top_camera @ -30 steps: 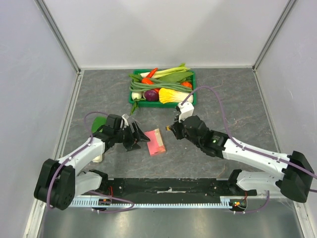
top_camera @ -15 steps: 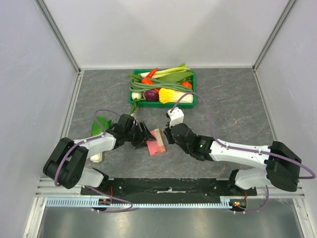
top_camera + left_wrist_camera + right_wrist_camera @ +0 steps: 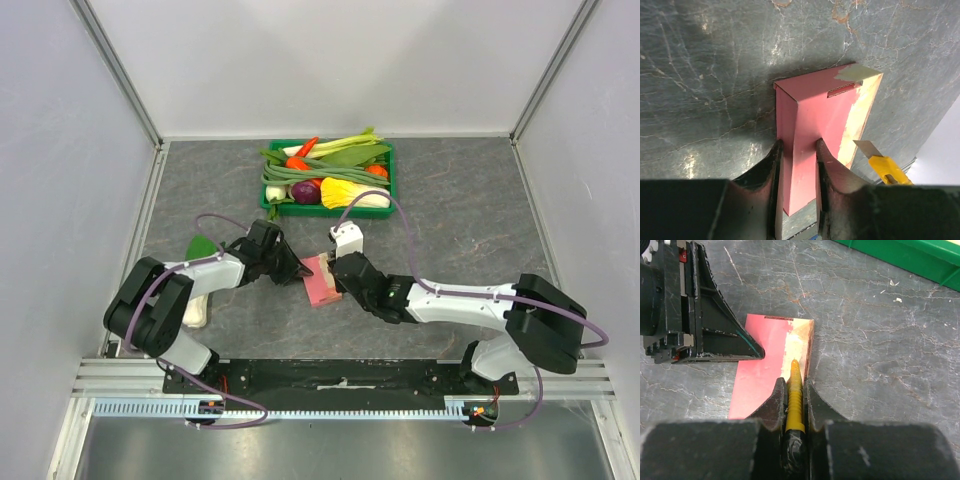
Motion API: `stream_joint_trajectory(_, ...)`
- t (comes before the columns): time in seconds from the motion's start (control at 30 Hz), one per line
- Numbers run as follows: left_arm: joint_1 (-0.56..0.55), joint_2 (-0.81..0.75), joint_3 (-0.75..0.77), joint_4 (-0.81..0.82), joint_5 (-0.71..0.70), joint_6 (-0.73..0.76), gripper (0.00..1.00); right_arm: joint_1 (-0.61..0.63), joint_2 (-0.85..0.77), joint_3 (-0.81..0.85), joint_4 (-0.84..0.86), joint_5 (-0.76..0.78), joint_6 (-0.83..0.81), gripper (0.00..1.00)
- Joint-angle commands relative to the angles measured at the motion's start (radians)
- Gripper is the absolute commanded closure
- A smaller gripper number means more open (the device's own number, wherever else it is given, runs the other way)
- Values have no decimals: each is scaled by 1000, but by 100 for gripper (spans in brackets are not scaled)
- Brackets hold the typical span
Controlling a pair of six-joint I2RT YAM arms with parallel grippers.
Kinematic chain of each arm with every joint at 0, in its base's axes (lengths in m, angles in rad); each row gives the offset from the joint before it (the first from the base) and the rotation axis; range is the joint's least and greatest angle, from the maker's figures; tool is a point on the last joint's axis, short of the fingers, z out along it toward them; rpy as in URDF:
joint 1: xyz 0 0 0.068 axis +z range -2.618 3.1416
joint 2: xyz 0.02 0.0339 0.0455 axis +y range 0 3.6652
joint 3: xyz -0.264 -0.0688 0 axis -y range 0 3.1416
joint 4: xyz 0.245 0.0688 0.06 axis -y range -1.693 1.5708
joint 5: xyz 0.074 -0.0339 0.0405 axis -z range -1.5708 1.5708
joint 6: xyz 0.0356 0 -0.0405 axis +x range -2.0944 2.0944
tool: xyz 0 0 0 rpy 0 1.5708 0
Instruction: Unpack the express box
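Note:
The express box (image 3: 322,281), flat and pink, lies on the grey table between both arms. My left gripper (image 3: 303,270) grips it from the left. In the left wrist view its fingers (image 3: 775,160) pinch the box's (image 3: 815,110) near left edge. My right gripper (image 3: 341,284) is shut on a yellow utility knife (image 3: 795,390). The knife's tip rests over the pale taped strip along the right edge of the box (image 3: 760,370). From the left wrist camera the knife blade (image 3: 867,148) shows beside the box's right edge.
A green crate (image 3: 268,192) full of vegetables stands behind the box, and its rim (image 3: 920,260) shows in the right wrist view. A green leaf (image 3: 198,247) and a white object (image 3: 195,311) lie by the left arm. Grey walls enclose the table.
My left gripper has moved right onto the box and narrowed on its edge. The right arm has come down and brought the knife over the box's right edge.

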Motion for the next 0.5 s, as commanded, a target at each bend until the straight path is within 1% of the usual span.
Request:
stream_joint_trajectory(0.0,-3,80,-39,-171,-122,-8,80,5,16,36,51,64,25,100)
stream_joint_trajectory(0.13,-3,95,-36,-179,-130,-4,83,5,10,39,45,107,19,100)
stream_joint_trajectory(0.3,-1,112,-32,-188,-136,13,84,5,20,59,56,132,-20,100)
stream_joint_trajectory(0.47,-3,135,-21,-199,-144,65,84,0,50,81,62,137,-46,100)
